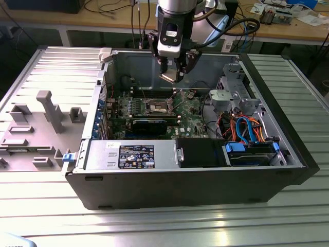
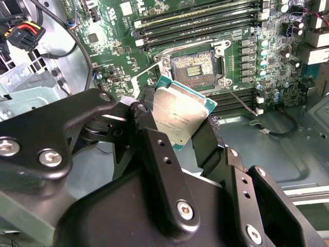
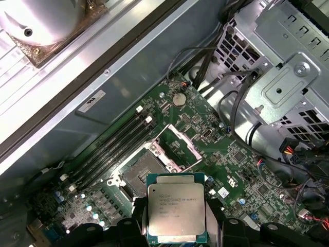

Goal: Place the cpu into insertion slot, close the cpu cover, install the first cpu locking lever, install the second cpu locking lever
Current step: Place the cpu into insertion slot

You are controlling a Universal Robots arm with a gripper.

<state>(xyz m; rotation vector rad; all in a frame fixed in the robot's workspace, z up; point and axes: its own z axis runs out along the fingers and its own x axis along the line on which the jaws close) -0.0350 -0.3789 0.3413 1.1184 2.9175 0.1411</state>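
Gripper [image 1: 172, 77], clamped on opposite edges of the cpu [image 3: 176, 213] to leave its underside free, hovers well above the insertion slot [image 3: 138, 175], whose cpu cover [image 3: 180, 141] stands raised, exposing the socket.

arm [image 1: 174, 20]: dark wrist, silver-grey module | jaws: black links, silver screws [image 2: 185, 210] | cables [image 1: 240, 23]: black

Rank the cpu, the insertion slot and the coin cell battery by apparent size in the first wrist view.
1. cpu, though the gripper holds it nearer the camera, so its lead over the slot is unsure.
2. insertion slot, partly hidden behind the cpu.
3. coin cell battery, clearly smallest.
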